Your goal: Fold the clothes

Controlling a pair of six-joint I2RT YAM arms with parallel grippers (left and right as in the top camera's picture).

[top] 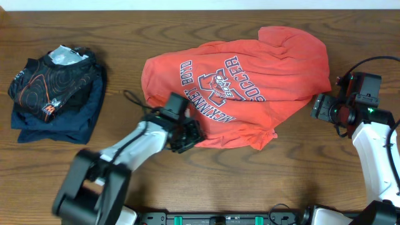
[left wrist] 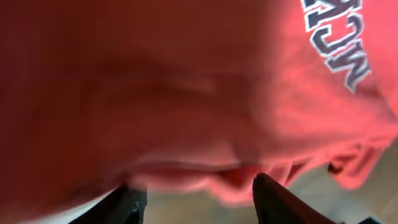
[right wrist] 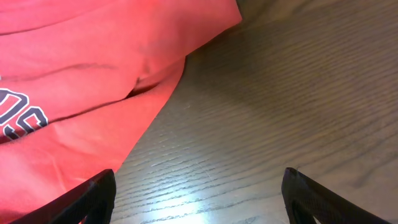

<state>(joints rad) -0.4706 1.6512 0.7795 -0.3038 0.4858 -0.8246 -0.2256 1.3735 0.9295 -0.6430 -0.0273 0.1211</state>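
The red T-shirt (top: 237, 87) lies spread and rumpled on the wooden worktop (top: 187, 31), a little toward three o'clock of the middle, print side up, its navy-and-white lettering (top: 206, 94) reading upside down from above and one sleeve bunched up at its one o'clock corner. Down at the shirt's seven o'clock edge, the left fingers (top: 189, 134) sit right at the hem; the wrist view there is filled with red cloth, the two dark tips standing apart and released below the fabric's edge, nothing pinched between them. Over at the shirt's three o'clock side, the right fingers (top: 320, 106) hang just beside the cloth, spread wide and released, with only bare wood grain between them and the shirt's edge running off toward ten o'clock in that wrist view. Well apart, out at nine o'clock on the worktop, a black garment with orange lines (top: 53, 81) rests on top of a folded navy garment (top: 75, 125).
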